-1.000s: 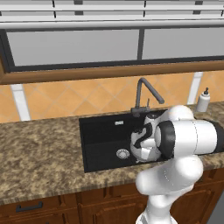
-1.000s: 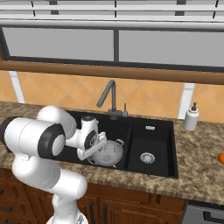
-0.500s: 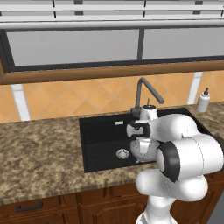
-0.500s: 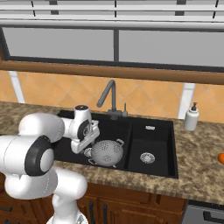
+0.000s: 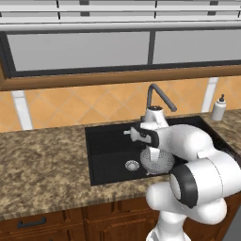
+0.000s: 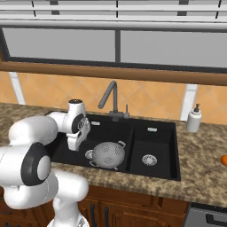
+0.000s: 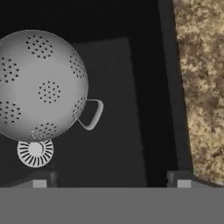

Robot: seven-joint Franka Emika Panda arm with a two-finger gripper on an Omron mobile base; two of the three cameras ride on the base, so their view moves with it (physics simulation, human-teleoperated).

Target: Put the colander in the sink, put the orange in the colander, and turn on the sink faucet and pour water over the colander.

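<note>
Your claw (image 7: 109,180) is hanging over the large basin of the sink (image 6: 165,128), its fingers (image 7: 179,179) standing wide apart with nothing between them. In the hand view the two dark tips are poking up at the bottom, one left and one right, with bare black basin floor in the gap.

The colander (image 7: 39,85) is sitting in that large basin, filling the upper left of the hand view, one small loop handle sticking out toward the centre. Just below it, the round silver drain (image 7: 35,150) is peeking out from under its edge.

In the right base view the colander (image 6: 107,154) is lying near the middle of the frame, in the left basin, close to the divider. The sink faucet (image 6: 111,99) is rising behind it at centre. The orange (image 6: 224,160) is showing at the far right edge, out on the speckled tabletop (image 6: 199,155), well apart from the sink.

In the left base view the colander (image 5: 160,162) is tucked partly behind your white arm.
</note>
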